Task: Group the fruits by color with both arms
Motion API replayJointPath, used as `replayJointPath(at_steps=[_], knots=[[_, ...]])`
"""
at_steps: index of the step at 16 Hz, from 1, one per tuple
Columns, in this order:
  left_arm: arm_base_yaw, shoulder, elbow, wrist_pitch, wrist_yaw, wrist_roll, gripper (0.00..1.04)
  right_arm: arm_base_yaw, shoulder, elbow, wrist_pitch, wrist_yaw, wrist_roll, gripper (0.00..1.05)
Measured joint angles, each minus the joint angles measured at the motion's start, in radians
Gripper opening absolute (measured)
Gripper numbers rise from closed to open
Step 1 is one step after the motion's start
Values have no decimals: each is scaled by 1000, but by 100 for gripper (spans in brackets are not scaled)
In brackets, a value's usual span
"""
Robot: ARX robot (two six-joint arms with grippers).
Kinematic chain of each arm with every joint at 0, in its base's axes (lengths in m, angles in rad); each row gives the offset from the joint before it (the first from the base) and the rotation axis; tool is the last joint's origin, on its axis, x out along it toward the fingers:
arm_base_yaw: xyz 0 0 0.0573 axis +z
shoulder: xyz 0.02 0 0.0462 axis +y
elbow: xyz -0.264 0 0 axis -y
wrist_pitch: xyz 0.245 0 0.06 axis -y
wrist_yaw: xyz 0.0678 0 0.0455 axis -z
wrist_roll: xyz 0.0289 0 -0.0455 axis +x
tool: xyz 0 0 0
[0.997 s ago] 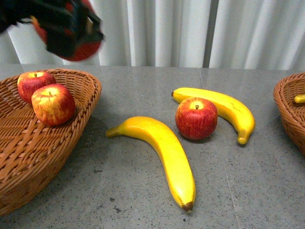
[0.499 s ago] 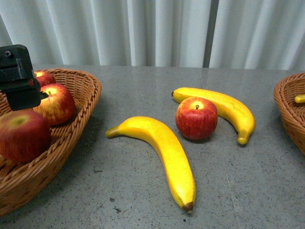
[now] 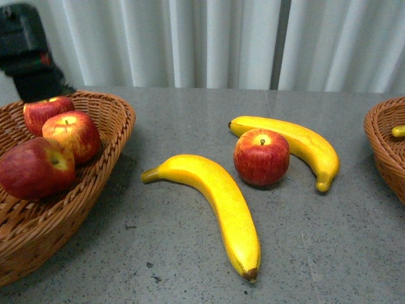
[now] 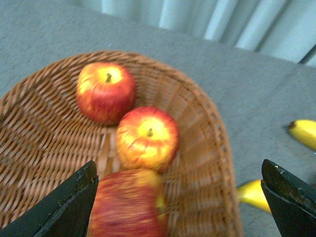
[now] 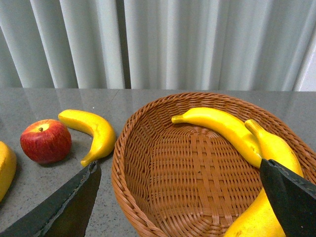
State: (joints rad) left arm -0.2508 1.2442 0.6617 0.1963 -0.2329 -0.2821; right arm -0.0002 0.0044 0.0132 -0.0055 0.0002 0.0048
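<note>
Three red apples lie in the left wicker basket [image 3: 107, 136]: one at the back [image 3: 47, 111], one in the middle [image 3: 71, 134], and a darker one on its side in front [image 3: 37, 168]. My left gripper [image 4: 180, 202] hangs open above them, its black body [image 3: 28, 54] over the basket's far rim. Another apple [image 3: 261, 157] stands on the table against a banana [image 3: 297, 147]; a second banana [image 3: 215, 202] lies nearer. My right gripper [image 5: 180, 202] is open above the right basket [image 5: 197, 177], which holds bananas [image 5: 222, 128] [image 5: 269, 197].
The grey speckled table [image 3: 190, 266] runs back to a white curtain [image 3: 209, 38]. The right basket's rim [image 3: 386, 145] shows at the right edge of the front view, with a banana tip [image 3: 398, 131] inside.
A second ago my left gripper held an apple high above the left basket. The apple has dropped in and rolled onto its side, and the gripper has lifted away, open.
</note>
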Motion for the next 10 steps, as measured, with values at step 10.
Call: replayJointPath(at_steps=[10], knots=[[-240, 587, 530, -127, 432, 557, 98, 0, 0, 0, 0, 0, 0, 98]])
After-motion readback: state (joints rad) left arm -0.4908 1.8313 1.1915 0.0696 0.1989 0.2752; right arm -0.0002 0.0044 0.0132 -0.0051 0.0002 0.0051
